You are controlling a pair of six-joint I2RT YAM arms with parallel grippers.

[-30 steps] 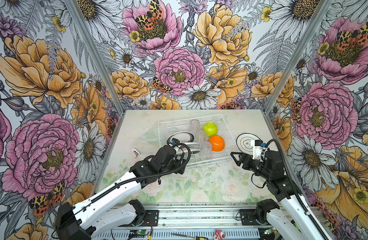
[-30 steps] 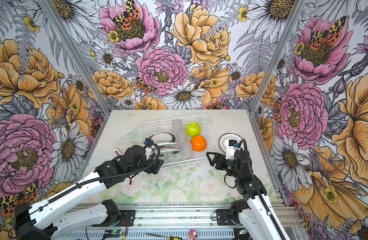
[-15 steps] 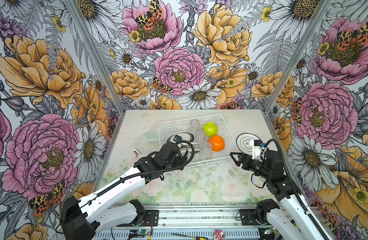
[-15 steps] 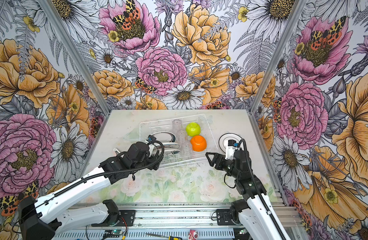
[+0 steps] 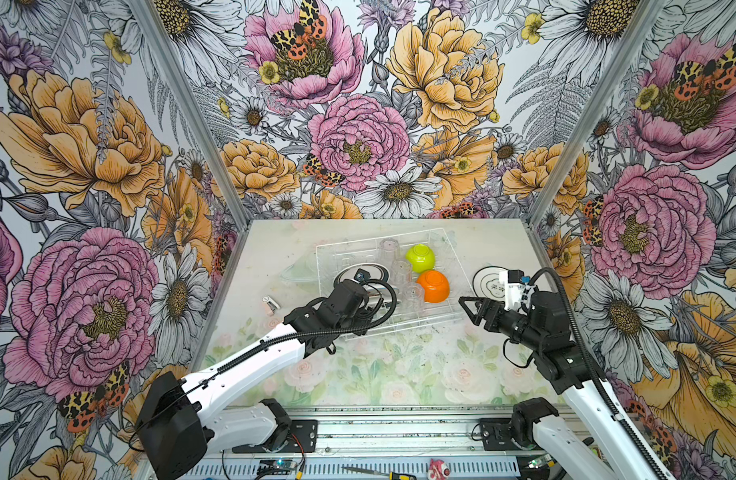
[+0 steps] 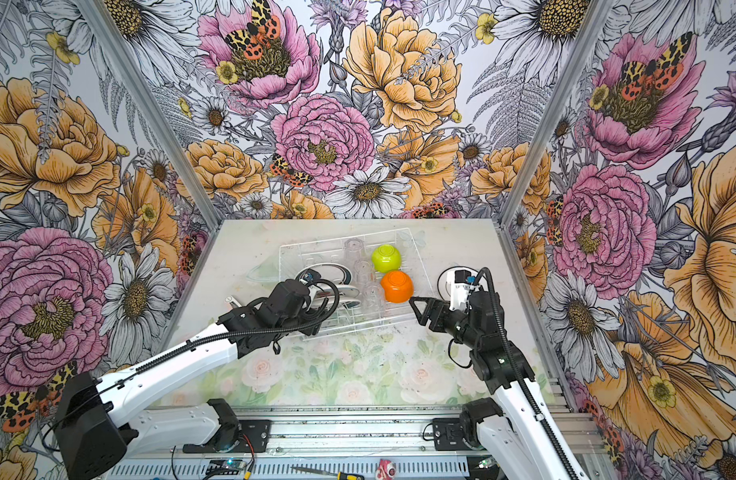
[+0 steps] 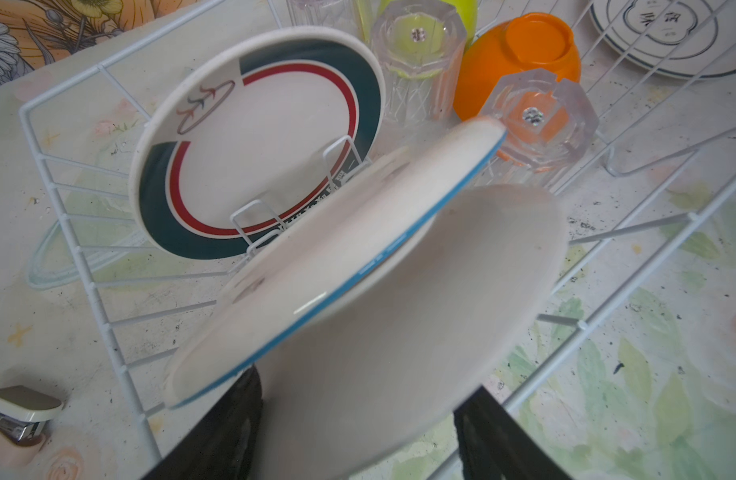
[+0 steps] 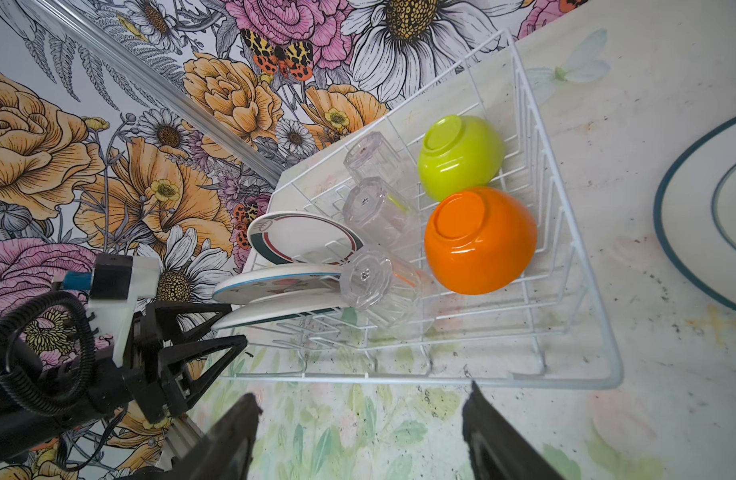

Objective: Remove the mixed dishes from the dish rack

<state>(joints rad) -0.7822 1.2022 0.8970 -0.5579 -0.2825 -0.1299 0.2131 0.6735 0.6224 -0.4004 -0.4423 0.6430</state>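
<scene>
The dish rack (image 5: pixel 420 328), a white wire basket, holds a lime-green bowl (image 5: pixel 420 257) and an orange bowl (image 5: pixel 432 286), both upside down. Beside them stand three clear tumblers (image 5: pixel 400 270). Three plates stand in its slots. The farthest plate (image 7: pixel 266 137) has teal and red bands, and the middle plate (image 7: pixel 337 257) has a blue rim. The back of the nearest white plate (image 7: pixel 399 311) sits between the jaws of my left gripper (image 7: pixel 366 378). One finger is at the plate and the other stands a little off it. My right gripper (image 8: pixel 364 395) hangs open and empty before the rack's front rail.
A white plate with dark rings (image 5: pixel 489 282) lies flat on the table right of the rack, behind my right wrist. A small stapler-like object (image 5: pixel 270 303) lies left of the rack. A clear oval dish (image 7: pixel 46 257) lies by its far left side.
My left gripper has pushed forward into the rack's near left corner, and its jaws have narrowed around the nearest plate. The right arm has barely moved.
</scene>
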